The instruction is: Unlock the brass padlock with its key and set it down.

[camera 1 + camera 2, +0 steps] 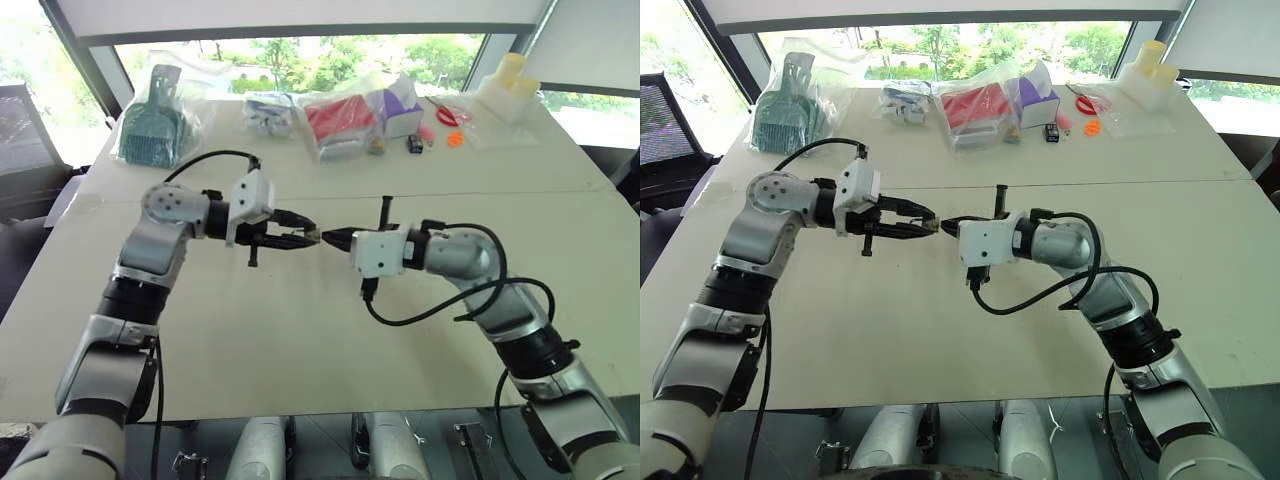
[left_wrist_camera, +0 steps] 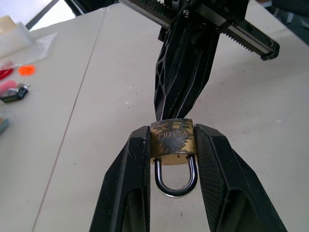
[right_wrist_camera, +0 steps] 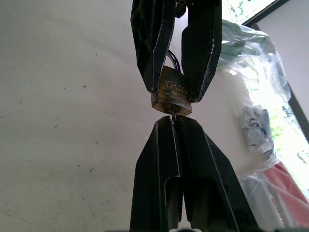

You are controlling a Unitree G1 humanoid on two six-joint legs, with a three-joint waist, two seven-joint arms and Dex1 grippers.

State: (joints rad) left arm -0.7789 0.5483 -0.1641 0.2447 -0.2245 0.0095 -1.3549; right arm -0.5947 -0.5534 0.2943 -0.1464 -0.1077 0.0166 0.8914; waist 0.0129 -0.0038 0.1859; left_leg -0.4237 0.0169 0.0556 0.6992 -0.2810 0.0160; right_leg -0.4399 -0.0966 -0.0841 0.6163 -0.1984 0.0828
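Observation:
Above the middle of the table, my left gripper is shut on the brass padlock. Its two fingers clamp the worn yellow body from both sides. The silvery shackle is closed and points back toward the wrist. My right gripper faces it tip to tip and is shut on the key. The key is a thin silvery sliver sticking out of the pinched fingertips. It meets the padlock's underside; how deep it sits is hidden.
Along the far side of the pale table lie a bagged green plastic item, a bag with red contents, small orange pieces and white bottles. Bare tabletop lies under both grippers.

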